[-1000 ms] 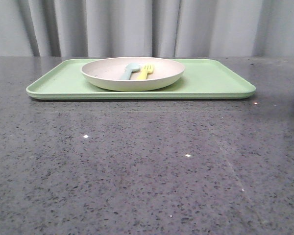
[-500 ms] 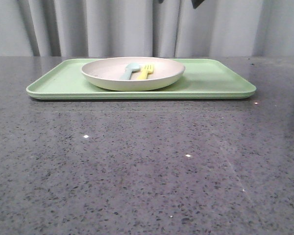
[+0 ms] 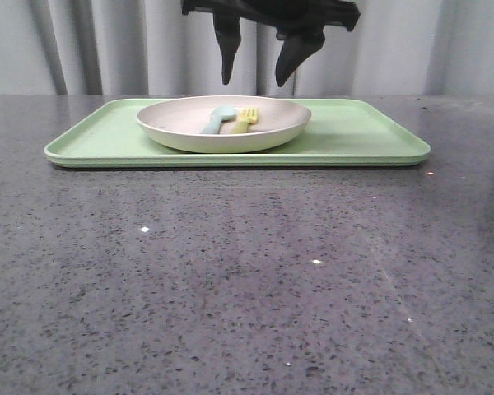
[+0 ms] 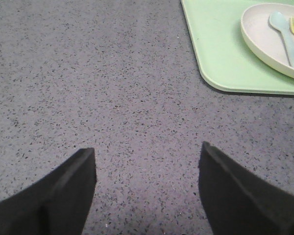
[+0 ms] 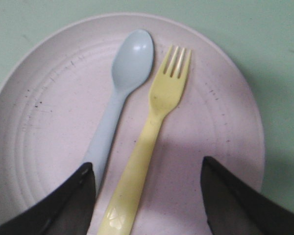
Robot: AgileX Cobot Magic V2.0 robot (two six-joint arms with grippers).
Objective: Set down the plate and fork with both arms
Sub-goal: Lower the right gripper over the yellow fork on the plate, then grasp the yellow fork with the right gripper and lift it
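Front view, right hand point(image 3: 255, 70) spread above plate point(image 3: 181, 123), spoon point(image 3: 216, 119) beside fork point(image 3: 245, 120)

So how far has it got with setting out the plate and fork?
Barely begun. Nothing looks moved yet: the fork lies in the plate beside a blue spoon, and the plate sits on the green tray. In hand: the right pincer hangs open above the fork. The left pincer is open over bare table. Both pickups and placements remain.

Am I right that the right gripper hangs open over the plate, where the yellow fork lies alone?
Not alone. The right wrist view shows a pale blue spoon beside the fork in the plate. The right gripper does hang open above them.
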